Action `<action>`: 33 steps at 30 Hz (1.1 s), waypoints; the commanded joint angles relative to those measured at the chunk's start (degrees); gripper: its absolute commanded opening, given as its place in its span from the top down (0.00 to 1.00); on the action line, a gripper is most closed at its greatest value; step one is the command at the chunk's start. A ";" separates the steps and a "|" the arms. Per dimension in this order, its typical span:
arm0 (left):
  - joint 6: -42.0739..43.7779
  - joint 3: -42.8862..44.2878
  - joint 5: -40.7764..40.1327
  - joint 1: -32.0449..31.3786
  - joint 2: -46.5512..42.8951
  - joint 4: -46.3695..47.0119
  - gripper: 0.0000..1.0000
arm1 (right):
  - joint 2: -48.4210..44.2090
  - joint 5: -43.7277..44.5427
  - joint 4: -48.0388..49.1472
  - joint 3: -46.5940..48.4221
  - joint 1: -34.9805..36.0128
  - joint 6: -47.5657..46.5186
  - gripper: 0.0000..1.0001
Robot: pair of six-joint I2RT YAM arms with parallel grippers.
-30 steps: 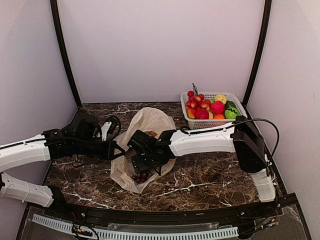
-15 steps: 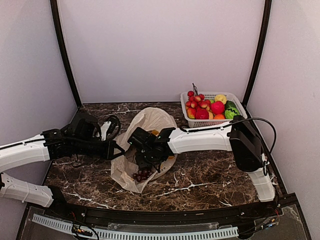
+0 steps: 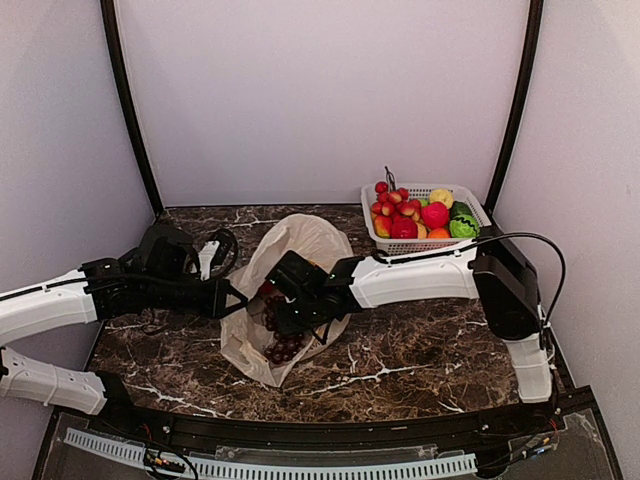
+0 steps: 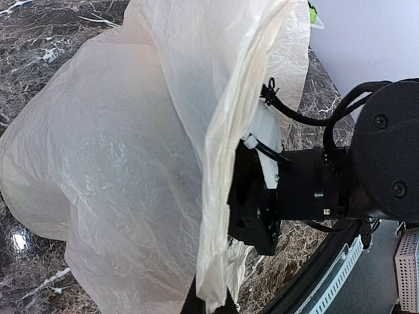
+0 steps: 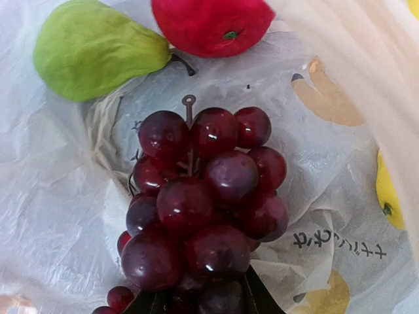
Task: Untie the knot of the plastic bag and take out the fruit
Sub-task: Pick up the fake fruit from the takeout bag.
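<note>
Plastic bag (image 3: 300,240) lies open on the dark stone table (image 3: 420,350), and both grippers are at it. The left gripper (image 4: 209,306) is pressed together on the thin edge of the bag's mouth. From that pinch the cream plastic goes up and away from the fingers like a curtain. The big puffy part of the bag sits off to this gripper's left. The black end of the right arm (image 4: 294,196) is just behind the curtain, close to the left gripper.

The right gripper (image 5: 204,302) is down inside the bag. Its two dark fingers (image 5: 256,296) sit one on each side of the near end of the grape bunch (image 5: 203,203), and they are squeezing it. The grapes are dark purple and shiny. The bunch stretches straight out ahead of the fingertips, with its little stem loop at the far end. Farther ahead of the gripper, past the stem, lies a red apple (image 5: 209,23). Ahead and to the left lies a green pear (image 5: 91,49). A yellow fruit (image 5: 391,190) peeks out on the right, half hidden by a fold of the bag. They all rest on the bag's crinkly inside, which has yellow-orange pictures and small print on it.

Well away from both grippers, beyond the right arm, a white basket (image 3: 385,245) holds more fruit (image 3: 434,214), red, yellow, green and orange.
</note>
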 commanded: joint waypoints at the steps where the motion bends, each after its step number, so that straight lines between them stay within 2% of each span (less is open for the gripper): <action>1: -0.33 -0.72 -1.38 -0.25 -1.77 -1.10 0.99 | -7.50 -3.73 11.76 -5.64 -0.04 -4.31 0.89; 10: 0.35 1.33 -3.33 -0.25 -1.85 -2.30 0.99 | -14.85 -9.54 24.37 -15.63 0.37 -8.68 0.94; 20: 2.34 4.59 -6.06 0.03 -0.44 -4.86 0.99 | -23.74 -14.86 34.02 -25.09 0.91 -8.05 0.94; 29: 1.13 4.67 -5.02 1.47 1.05 -4.17 0.99 | -35.01 -13.24 36.48 -31.65 1.04 -6.58 0.94; 33: 1.38 4.30 -4.69 1.85 1.03 -4.20 0.99 | -39.81 -7.80 32.51 -31.41 0.98 -6.81 0.93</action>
